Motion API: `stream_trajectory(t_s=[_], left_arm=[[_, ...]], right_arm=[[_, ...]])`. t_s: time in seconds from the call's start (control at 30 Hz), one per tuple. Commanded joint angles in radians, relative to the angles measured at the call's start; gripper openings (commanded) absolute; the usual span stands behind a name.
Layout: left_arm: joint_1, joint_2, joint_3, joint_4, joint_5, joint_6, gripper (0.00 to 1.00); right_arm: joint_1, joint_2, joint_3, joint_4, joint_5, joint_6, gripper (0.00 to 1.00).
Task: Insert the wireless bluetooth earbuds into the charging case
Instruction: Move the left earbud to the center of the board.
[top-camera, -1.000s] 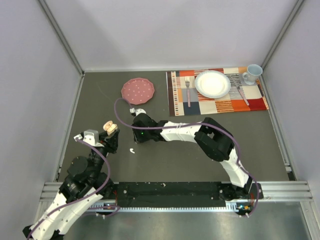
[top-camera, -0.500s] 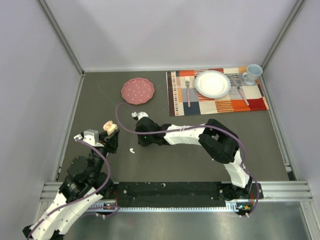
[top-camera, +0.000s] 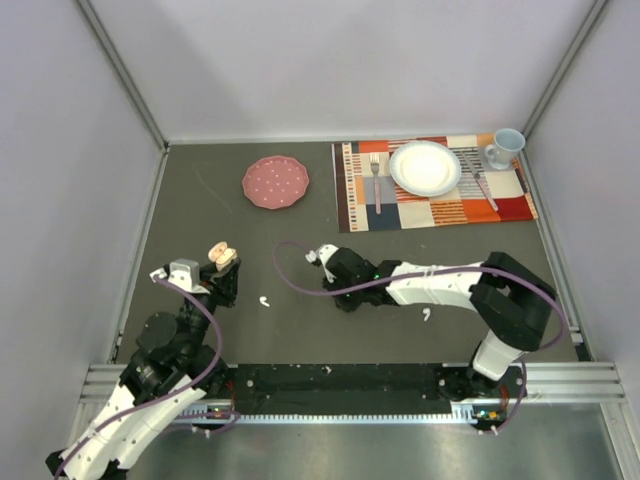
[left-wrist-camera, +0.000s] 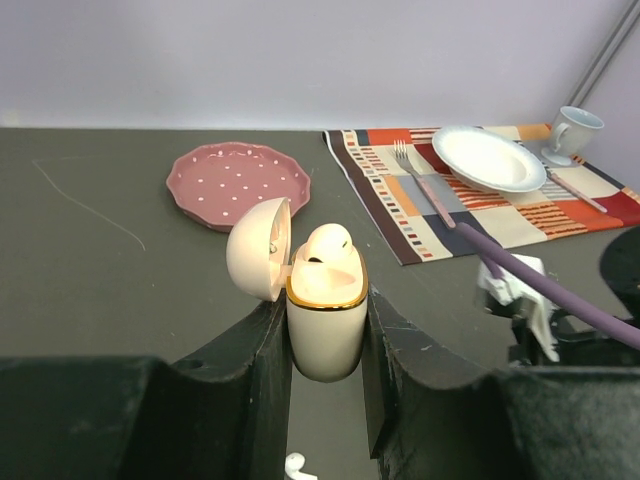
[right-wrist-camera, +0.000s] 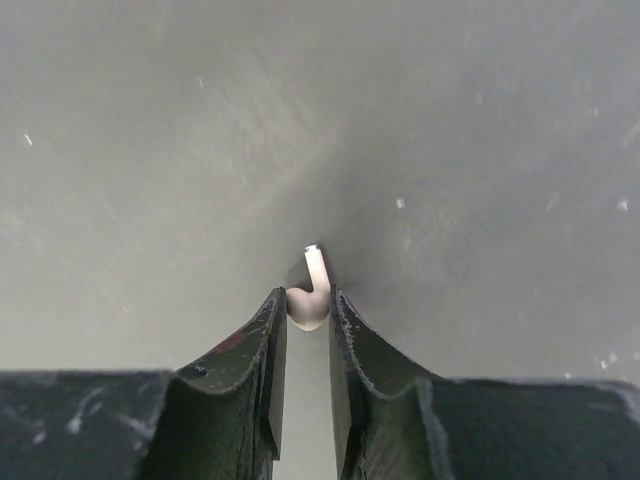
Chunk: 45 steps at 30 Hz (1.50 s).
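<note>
You're pinching one tiny white comma-shaped earbud (right-wrist-camera: 314, 268) by its bulb in the right gripper (right-wrist-camera: 308, 310), stem poking out toward the tabletop (right-wrist-camera: 150, 150), while the left gripper (left-wrist-camera: 325, 312) is clamping the open cream charging case (left-wrist-camera: 325, 345), a second earbud (left-wrist-camera: 327, 243) sitting inside.

The counter (top-camera: 400, 345) is a dark grey matt sheet, faintly scuffed and flecked with pale specks. The charging case (left-wrist-camera: 325, 340) looks like glossy cream plastic, with a shiny gold band at its rim. The earbud (right-wrist-camera: 311, 285) is smooth white plastic with a soft sheen. The left end effector (left-wrist-camera: 325, 305) and right end effector (right-wrist-camera: 306, 300) have matt black plastic fingers, lightly scratched. The pink plate (left-wrist-camera: 238, 183) and white plate (left-wrist-camera: 490, 158) look glazed and glossy, as does the pale mug (left-wrist-camera: 575, 132). The placemat (left-wrist-camera: 400, 215) looks matt, like printed cloth. The fork (left-wrist-camera: 404, 156) has bright metal tines. The purple cable (left-wrist-camera: 540, 290) has a smooth sheath.
</note>
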Motion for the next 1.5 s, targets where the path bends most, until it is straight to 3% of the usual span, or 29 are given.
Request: stream_trajectory(t_s=[0.0,0.1,0.4,0.63,0.77,0.87,1.13,1.47], left_arm=[[-0.004,-0.119,-0.019,0.072,0.015,-0.012,0.00],[-0.002,-0.116,-0.030,0.092,0.022,-0.013,0.00],[-0.004,-0.116,-0.030,0.102,0.028,-0.007,0.00],[-0.004,-0.116,-0.036,0.102,0.024,-0.012,0.00],[-0.004,-0.113,-0.041,0.109,0.018,-0.009,0.00],[-0.004,-0.109,-0.041,0.114,0.018,-0.007,0.00],[-0.002,-0.099,-0.043,0.123,0.018,-0.015,0.00],[-0.004,-0.082,-0.046,0.132,0.016,-0.018,0.00]], right_arm=[[-0.004,-0.100,-0.084,-0.081,0.081,-0.147,0.21],[-0.041,-0.103,-0.091,-0.075,0.063,-0.158,0.24],[-0.096,-0.084,-0.010,-0.115,0.149,-0.133,0.50],[-0.096,-0.212,0.030,-0.143,0.088,0.058,0.52],[-0.095,-0.305,-0.012,-0.151,0.111,0.430,0.52],[-0.070,-0.334,-0.041,-0.144,0.103,0.586,0.51],[-0.024,-0.201,-0.045,-0.123,0.029,0.667,0.48],[-0.030,-0.137,-0.056,-0.080,0.087,0.648,0.47]])
